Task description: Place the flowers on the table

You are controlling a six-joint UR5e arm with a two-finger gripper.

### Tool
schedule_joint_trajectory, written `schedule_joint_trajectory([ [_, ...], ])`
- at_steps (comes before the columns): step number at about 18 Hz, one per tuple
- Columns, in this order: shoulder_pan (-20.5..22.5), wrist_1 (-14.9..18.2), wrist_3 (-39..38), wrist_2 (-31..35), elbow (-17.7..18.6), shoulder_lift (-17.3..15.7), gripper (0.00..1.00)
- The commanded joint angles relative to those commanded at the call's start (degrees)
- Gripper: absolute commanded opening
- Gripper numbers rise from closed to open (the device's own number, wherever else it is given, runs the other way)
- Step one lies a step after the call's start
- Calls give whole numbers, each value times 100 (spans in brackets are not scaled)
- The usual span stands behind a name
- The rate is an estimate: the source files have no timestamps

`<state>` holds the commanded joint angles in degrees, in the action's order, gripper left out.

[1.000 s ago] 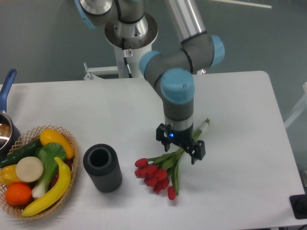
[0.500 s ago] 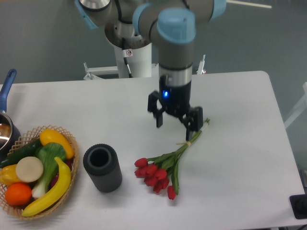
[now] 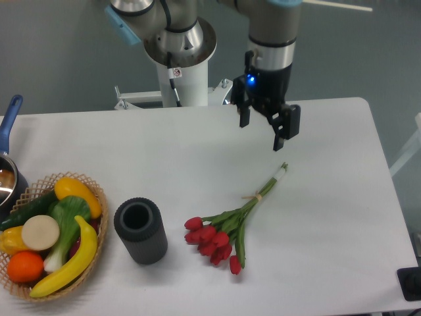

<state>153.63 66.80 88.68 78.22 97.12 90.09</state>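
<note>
Near the middle of the table (image 3: 329,131), toward its front edge, the flowers (image 3: 227,230) lie flat: red tulip heads point to the front-left, green stems run back and right, tied with thin string. Above the far stem ends, apart from them, hangs the pincer (image 3: 268,131), its fingers spread and empty. Left of the blooms stands a dark grey cylindrical vase (image 3: 140,230), upright. At the front-left corner sits a wicker basket (image 3: 99,197) of toy fruit and vegetables.
</note>
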Motion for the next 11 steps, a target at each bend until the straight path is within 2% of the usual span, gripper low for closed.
schedule_joint_trajectory([
  [4, 377, 0, 9, -44, 8, 0, 100],
  [6, 518, -105, 26, -44, 105, 18, 100],
  [8, 685, -360, 18, -184, -35, 149, 100],
  [11, 922, -413, 26, -228, -79, 202, 100],
])
